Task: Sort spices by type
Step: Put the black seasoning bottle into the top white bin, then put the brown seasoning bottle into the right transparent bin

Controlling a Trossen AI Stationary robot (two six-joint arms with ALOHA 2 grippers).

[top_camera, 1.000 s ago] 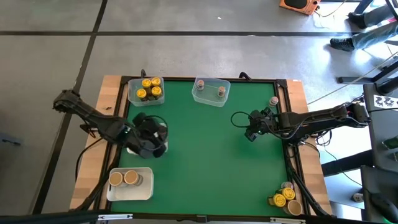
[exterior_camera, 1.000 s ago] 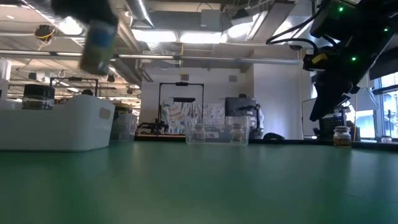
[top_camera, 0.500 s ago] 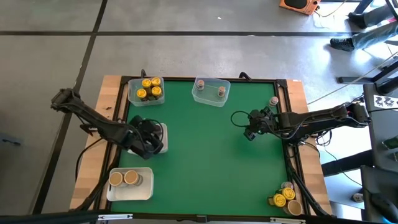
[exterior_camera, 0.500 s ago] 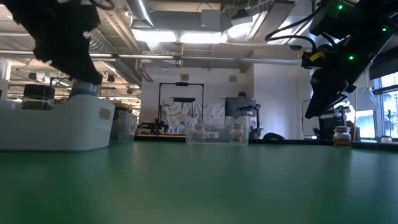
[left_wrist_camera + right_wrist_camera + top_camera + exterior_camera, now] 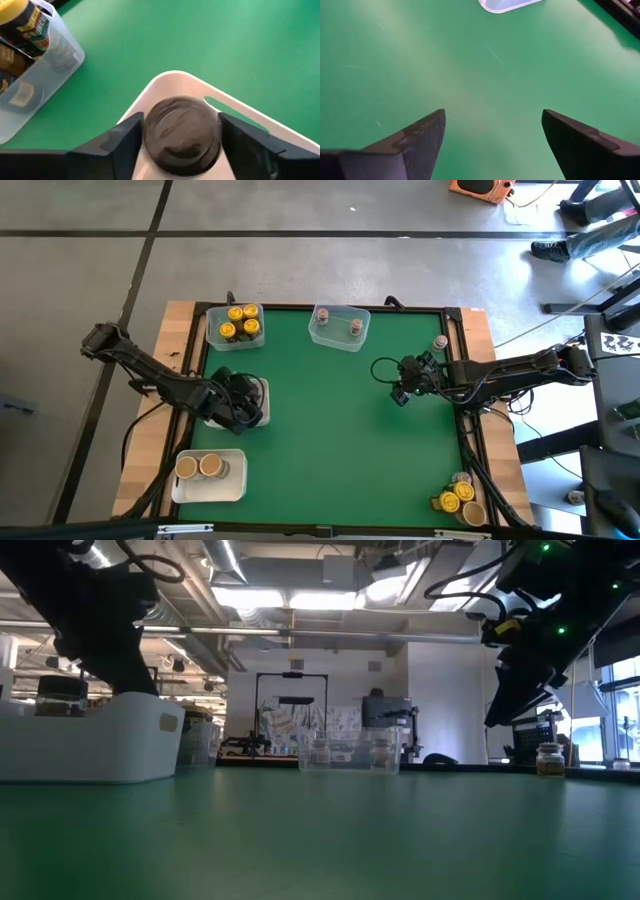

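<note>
My left gripper (image 5: 238, 406) reaches down into a white tray (image 5: 259, 389) at the table's left side, opening around a dark-lidded spice jar (image 5: 182, 132). In the low view the tray's wall (image 5: 100, 740) hides the jar and the fingertips. My right gripper (image 5: 400, 394) hangs open over bare green mat at the right, nothing between its fingers (image 5: 492, 135); in the low view it shows high on the right (image 5: 500, 715). My left gripper has the jar between its two fingers, one on either side just under the dark lid's rim (image 5: 147, 135). The fingers slant down from the table's left side. The jar stands upright inside the tray's corner; the lid hides its bottom.
A clear tub of yellow-lidded jars (image 5: 236, 324) and a clear tub with two jars (image 5: 339, 327) stand at the far edge. A white tray with tan-lidded jars (image 5: 208, 473) is at the near left. Loose jars sit at the right edge (image 5: 440, 342) and near right corner (image 5: 458, 500).
My left gripper has come down with the jar from well above the table into the white tray; the jar has sunk from view behind the tray's wall in the low view. My right arm has kept still.
</note>
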